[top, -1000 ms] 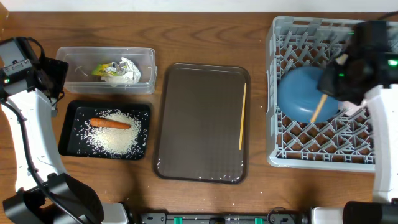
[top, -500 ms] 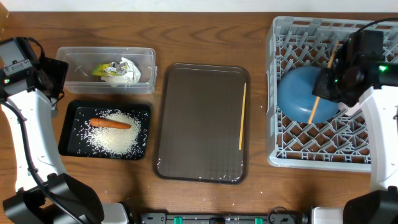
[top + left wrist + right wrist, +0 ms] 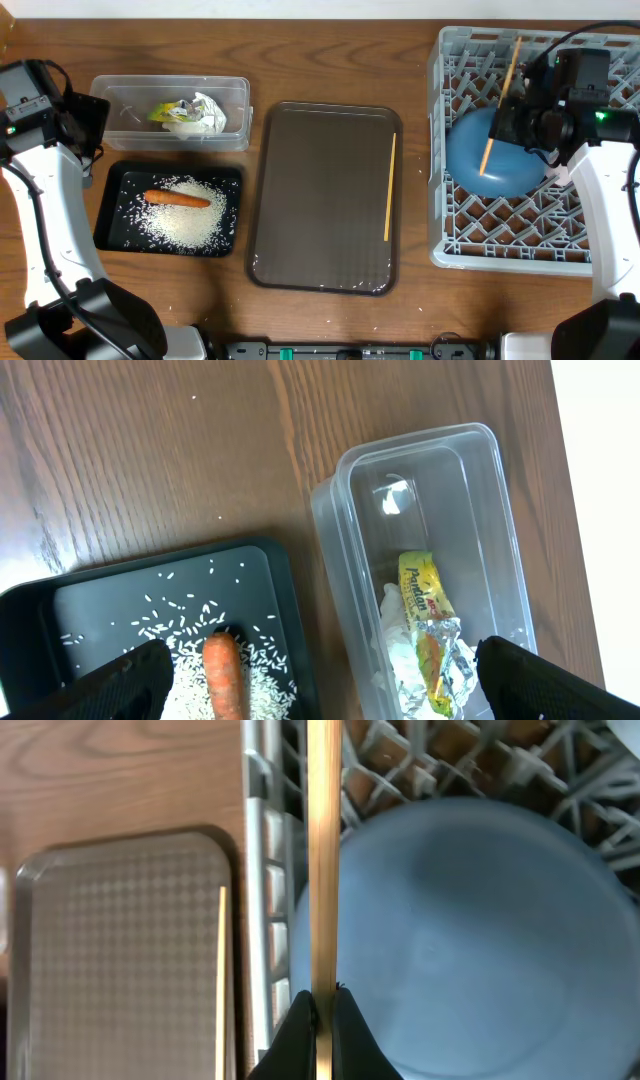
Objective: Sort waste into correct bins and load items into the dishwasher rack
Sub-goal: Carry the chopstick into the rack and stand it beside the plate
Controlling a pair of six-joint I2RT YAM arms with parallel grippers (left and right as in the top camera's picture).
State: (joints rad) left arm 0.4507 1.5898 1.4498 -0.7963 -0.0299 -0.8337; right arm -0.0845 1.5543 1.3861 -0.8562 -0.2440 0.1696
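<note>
My right gripper (image 3: 322, 1010) is shut on a wooden chopstick (image 3: 322, 860), held in the air over the grey dishwasher rack (image 3: 470, 250) and the upturned blue bowl (image 3: 500, 160) inside it. That chopstick (image 3: 500, 105) slants above the bowl. Another chopstick (image 3: 389, 187) lies on the brown serving tray. My left gripper (image 3: 325, 680) hangs open at the far left, above the black tray (image 3: 100, 610) with rice (image 3: 185, 660) and a carrot (image 3: 222, 675), and the clear tub (image 3: 420, 470) with the wrapper (image 3: 430, 620) and tissue (image 3: 400, 635).
The brown serving tray (image 3: 320, 200) sits mid-table between the bins and the rack. The clear tub (image 3: 170, 113) stands behind the black tray (image 3: 115, 215) at the left. A few rice grains lie on the wood near the front.
My right arm has swung its chopstick from low across the bowl's right side up and left, so it now slants over the bowl's left part. The left arm has not moved.
</note>
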